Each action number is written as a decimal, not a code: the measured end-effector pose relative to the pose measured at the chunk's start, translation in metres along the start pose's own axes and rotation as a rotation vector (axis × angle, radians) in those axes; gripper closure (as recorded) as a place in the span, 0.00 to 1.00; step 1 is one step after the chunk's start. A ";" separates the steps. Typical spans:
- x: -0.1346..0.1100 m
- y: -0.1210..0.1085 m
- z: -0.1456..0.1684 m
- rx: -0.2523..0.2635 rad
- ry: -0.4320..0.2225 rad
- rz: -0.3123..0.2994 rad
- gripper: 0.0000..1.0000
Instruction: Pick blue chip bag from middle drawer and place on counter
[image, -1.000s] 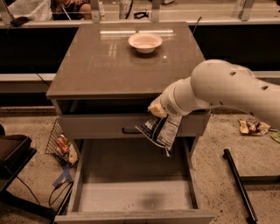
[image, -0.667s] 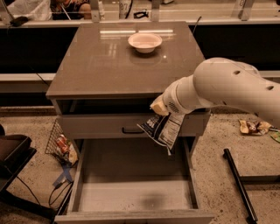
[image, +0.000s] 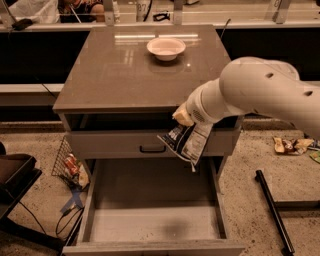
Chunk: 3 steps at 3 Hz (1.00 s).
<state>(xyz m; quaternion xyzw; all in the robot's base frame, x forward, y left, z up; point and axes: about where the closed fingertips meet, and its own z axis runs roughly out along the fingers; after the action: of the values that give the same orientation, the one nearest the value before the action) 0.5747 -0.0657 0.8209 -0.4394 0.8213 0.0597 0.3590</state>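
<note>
The blue chip bag (image: 187, 142) hangs crumpled from my gripper (image: 183, 118), which is shut on its top edge. The gripper is at the end of the white arm, at the counter's front right edge and just below its level. The bag dangles in front of the upper drawer front, above the open middle drawer (image: 152, 212), whose pale floor shows bare. The glossy grey-brown counter (image: 120, 70) tops the cabinet behind and to the left of the gripper.
A white bowl (image: 166, 48) stands at the back of the counter. A wire basket with red-and-yellow wrappers (image: 70, 165) sits on the floor at the cabinet's left. A black pole (image: 272, 210) and wrappers (image: 292, 145) lie on the floor at right.
The gripper and the bag have risen slightly and shifted a little right, still over the open drawer.
</note>
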 end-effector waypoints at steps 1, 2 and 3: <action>-0.022 -0.045 -0.031 0.096 0.055 -0.028 1.00; -0.032 -0.098 -0.051 0.158 0.137 -0.072 1.00; -0.045 -0.152 -0.046 0.186 0.186 -0.100 1.00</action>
<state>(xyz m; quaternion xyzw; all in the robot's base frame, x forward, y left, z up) 0.6825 -0.1464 0.9164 -0.4482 0.8301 -0.0754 0.3231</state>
